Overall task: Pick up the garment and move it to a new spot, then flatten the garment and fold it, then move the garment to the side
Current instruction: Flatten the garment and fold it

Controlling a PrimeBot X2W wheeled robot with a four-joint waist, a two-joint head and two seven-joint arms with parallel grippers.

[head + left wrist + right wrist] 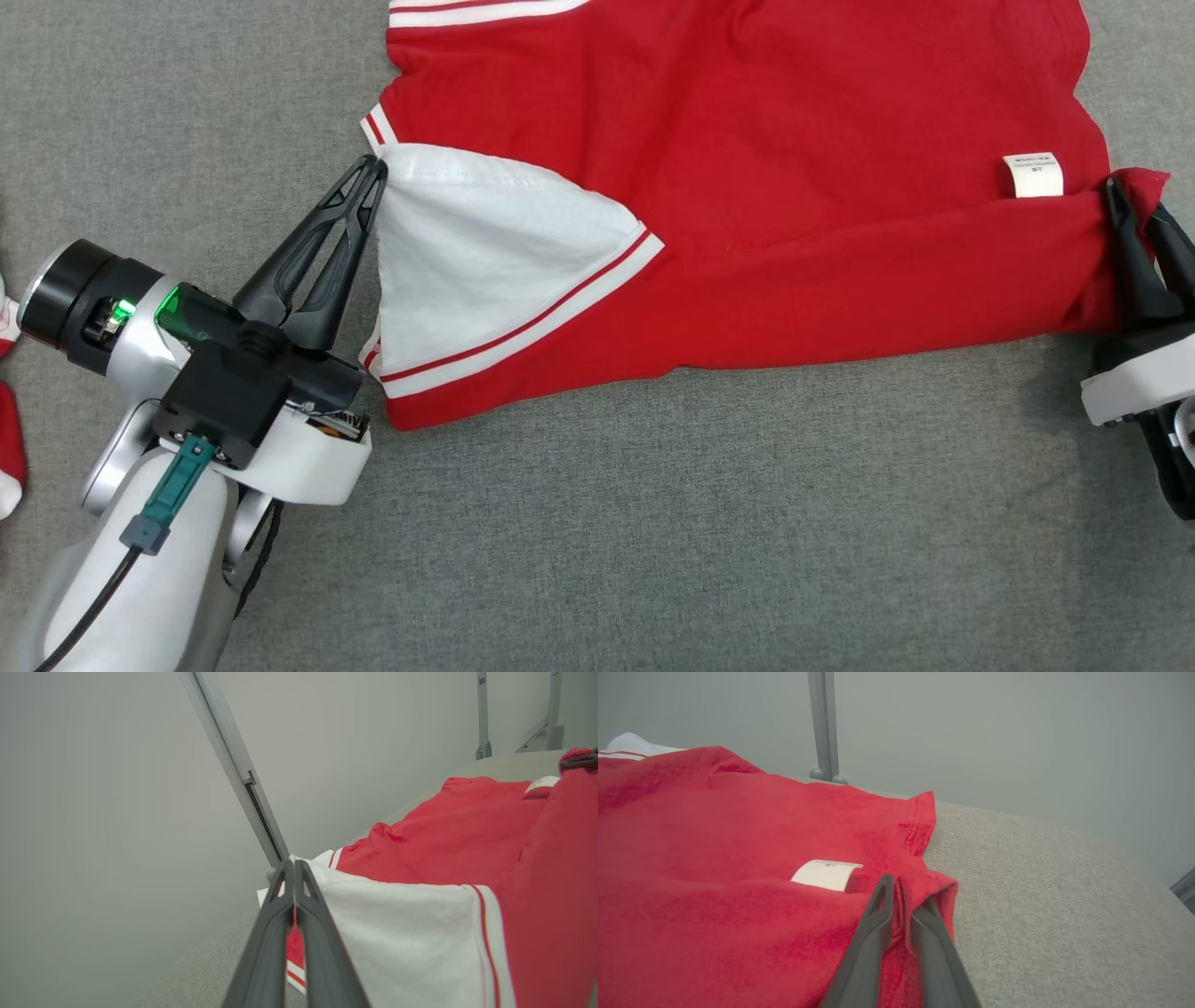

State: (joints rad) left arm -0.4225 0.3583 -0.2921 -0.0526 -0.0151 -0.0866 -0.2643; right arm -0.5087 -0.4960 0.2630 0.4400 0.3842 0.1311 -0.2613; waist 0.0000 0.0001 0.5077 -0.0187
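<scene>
Head view: red garment (747, 140) lies spread on the grey table cover (653, 541), with its near edge turned over. The left gripper (372, 173) nips the corner of the white sleeve (467, 261). The right gripper (1137, 201) nips the red hem corner just beside the white label (1033, 175).

Left wrist view: fingers (268, 942) are pressed together on the sleeve edge, with a red sliver between them.

Right wrist view: fingers (866, 952) pinch a fold of red fabric, with the label just left of the tips.
</scene>
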